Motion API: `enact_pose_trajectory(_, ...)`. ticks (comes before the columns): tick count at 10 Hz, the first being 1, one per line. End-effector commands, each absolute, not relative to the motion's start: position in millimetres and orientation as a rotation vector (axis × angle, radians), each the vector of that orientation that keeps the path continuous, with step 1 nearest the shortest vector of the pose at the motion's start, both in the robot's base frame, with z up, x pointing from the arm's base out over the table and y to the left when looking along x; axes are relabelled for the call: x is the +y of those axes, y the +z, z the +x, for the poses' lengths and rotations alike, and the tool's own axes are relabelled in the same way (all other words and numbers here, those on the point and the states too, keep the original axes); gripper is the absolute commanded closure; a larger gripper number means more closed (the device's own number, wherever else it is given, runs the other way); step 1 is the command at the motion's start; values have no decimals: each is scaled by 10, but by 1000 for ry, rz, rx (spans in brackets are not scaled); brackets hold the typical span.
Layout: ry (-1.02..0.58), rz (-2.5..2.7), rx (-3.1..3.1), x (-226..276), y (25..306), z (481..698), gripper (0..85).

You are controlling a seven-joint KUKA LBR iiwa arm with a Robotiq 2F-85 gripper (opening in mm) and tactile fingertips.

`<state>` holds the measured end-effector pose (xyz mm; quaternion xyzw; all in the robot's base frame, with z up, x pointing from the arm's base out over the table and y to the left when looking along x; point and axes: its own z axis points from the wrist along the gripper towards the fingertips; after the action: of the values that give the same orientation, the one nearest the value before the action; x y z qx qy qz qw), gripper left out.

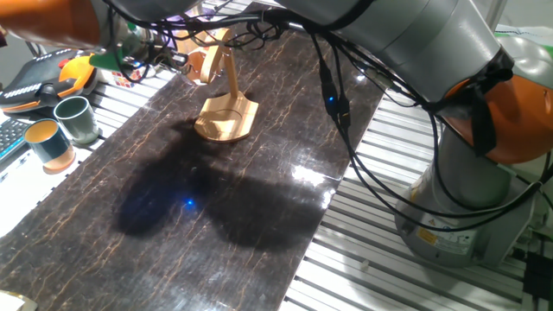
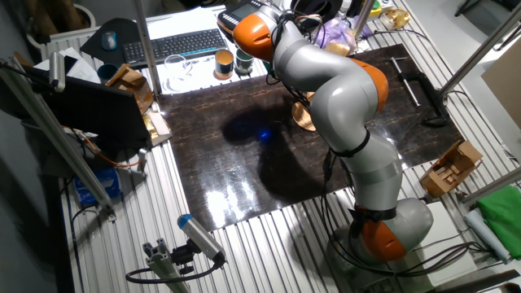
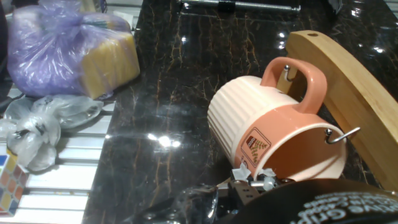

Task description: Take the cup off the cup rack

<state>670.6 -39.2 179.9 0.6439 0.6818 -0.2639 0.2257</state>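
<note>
Item: small salmon-pink ribbed cup with a pale outer wall and a small loop handle. We find it hanging by that handle from a metal hook near the top of the light wooden cup rack, a thin curved upright on a flat rounded base. In the hand view it hangs tilted, its mouth turned towards the camera, clear of the dark marbled mat.

Item: two-finger gripper. We place it just beside the cup at rack-top height. The finger tips show at the bottom of the hand view and are tangled among cables in the fixed views, and we cannot tell whether they stand apart or together, nor whether they touch the cup.

Item: bystanders. A dark green cup and a teal cup with tan inside stand side by side at the mat's edge; a purple plastic bag lies beyond the mat.

Step in hand, in our judgement: the grasp itself; the cup is not yet off.

Next move, in our judgement: make sure of the grip on the wall, then lift and draw the handle along and off the hook, without toppling the light rack.
</note>
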Motion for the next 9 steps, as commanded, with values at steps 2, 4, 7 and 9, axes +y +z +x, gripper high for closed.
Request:
enact_pose_trajectory(2, -731, 1771, 1884, -379, 1809, 6710, 840)
enact_pose_trajectory(4, -732, 1768, 1887, -370, 1843, 6717, 840)
enact_pose_trajectory(7, -732, 1760, 1900, -373, 1852, 6723, 840)
enact_pose_trajectory(9, -734, 1753, 1910, -378, 1853, 6724, 840)
